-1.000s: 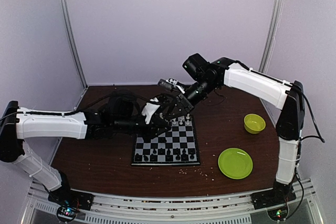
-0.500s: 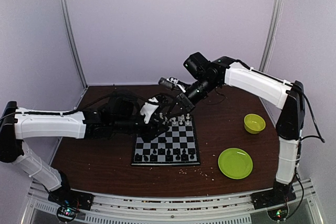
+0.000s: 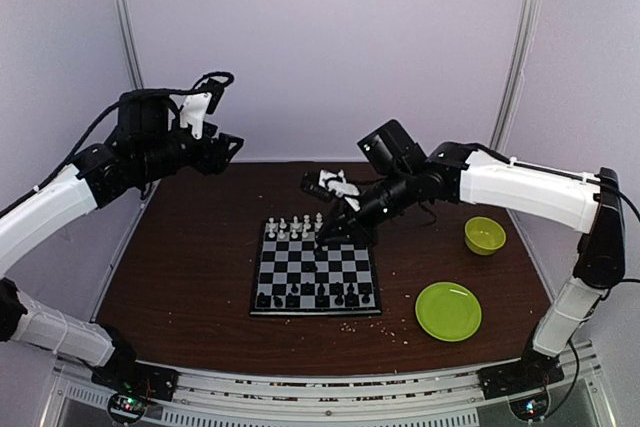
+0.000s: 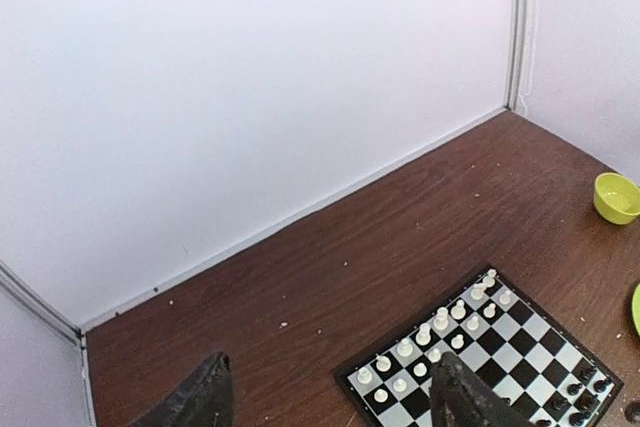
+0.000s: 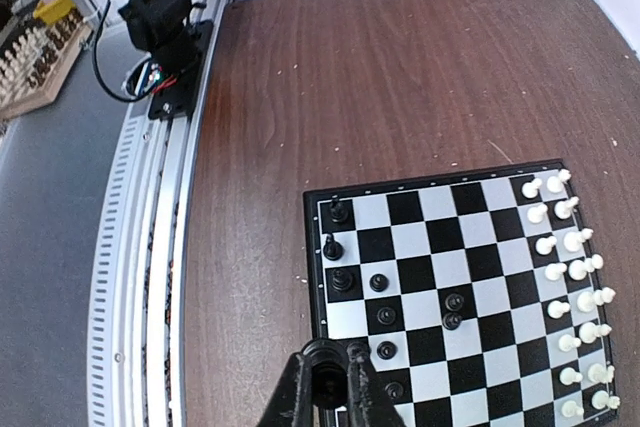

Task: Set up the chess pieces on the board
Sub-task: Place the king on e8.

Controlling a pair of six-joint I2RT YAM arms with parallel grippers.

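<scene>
While the left pincer (image 4: 330, 372) hangs high, up and to the left of the board (image 3: 345, 265), its fingers stand wide apart with nothing between them. The board itself lies flat near the middle of the table (image 3: 190, 277).

Along the board's far side the white men (image 4: 440, 319) stand in two close ranks, so I judge that half as good as done. Along its near side the black men (image 5: 342, 279) are sparser and looser, some off their rank and out toward the middle, so that half looks to be what is left. The right pincer (image 3: 325, 238) reaches low over the board's far half, just on the near side of the white ranks. Its fingers are pinched together on what looks to me like a small black piece (image 5: 322, 382).

By my count there is one board and about sixteen white men, though they crowd too tightly to be sure. Ten black men show on the squares, plus the one being carried. The wrist view cuts off a corner, so there may be more. To the right of the board sit one green bowl (image 3: 485, 235) and one green plate (image 3: 447, 310), with pale crumbs (image 3: 395, 329) scattered by its near right corner.
</scene>
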